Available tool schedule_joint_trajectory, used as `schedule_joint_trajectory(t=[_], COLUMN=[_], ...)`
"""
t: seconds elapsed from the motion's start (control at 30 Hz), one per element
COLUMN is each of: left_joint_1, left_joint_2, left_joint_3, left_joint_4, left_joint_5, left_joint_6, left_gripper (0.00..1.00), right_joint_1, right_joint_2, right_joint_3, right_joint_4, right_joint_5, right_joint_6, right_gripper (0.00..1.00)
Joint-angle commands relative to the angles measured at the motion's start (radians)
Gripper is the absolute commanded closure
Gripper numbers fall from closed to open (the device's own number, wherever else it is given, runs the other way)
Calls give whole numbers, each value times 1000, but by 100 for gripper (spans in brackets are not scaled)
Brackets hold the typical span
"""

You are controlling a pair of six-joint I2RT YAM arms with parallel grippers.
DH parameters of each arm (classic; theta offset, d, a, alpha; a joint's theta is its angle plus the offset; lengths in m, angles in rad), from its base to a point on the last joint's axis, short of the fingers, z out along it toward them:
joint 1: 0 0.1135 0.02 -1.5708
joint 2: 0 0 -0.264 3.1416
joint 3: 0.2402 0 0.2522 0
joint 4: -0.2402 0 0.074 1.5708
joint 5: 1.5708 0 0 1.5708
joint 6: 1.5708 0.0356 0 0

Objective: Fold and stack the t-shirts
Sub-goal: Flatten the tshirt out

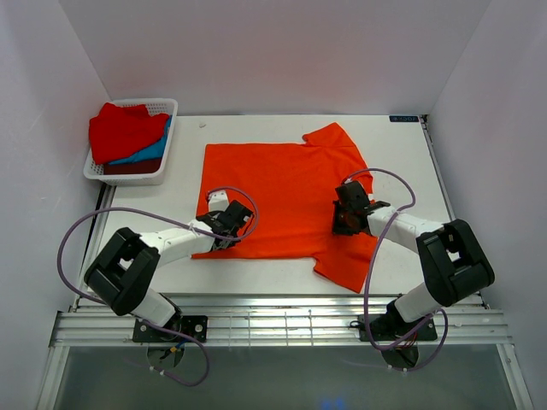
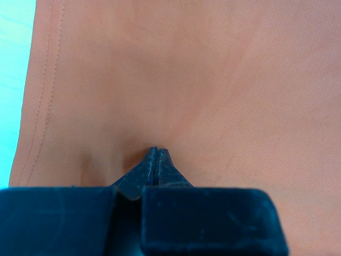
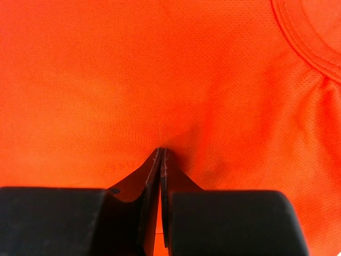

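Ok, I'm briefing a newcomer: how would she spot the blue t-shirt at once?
At the table's far left corner sits a white lattice basket. Inside, the blue t-shirt peeks out between a red t-shirt on top and a dark maroon one beneath; it is the only blue cloth there.

The flat shirt is plain orange-red. In the white lattice basket lie a red shirt, a blue shirt and a maroon shirt.

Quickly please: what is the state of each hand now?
Left hand: closed, tips on the orange t-shirt; it is pinching the cloth.
Right hand: closed, same shirt, a pinch cannot be told.
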Motion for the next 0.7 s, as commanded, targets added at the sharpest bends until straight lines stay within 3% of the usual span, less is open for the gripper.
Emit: schedule_joint_trajectory(t=[0.0,0.47,0.67], left_joint_1=[-25,-69,-111], left_joint_2=[-16,5,-73], left_joint_3=[-42,-64,26], left_joint_4=[-68,-123,-152], left_joint_5=[35,1,-62], left_joint_6=[-33,-107,-101], left_gripper=[100,100,100], right_joint_1=[10,80,109], right_joint_2=[-5,-19,-81], right_joint_3=[-37,-43,90], right_joint_4=[-95,-148,-265], right_joint_5=[17,40,120], right_joint_6=[12,49,40], right_gripper=[92,92,92])
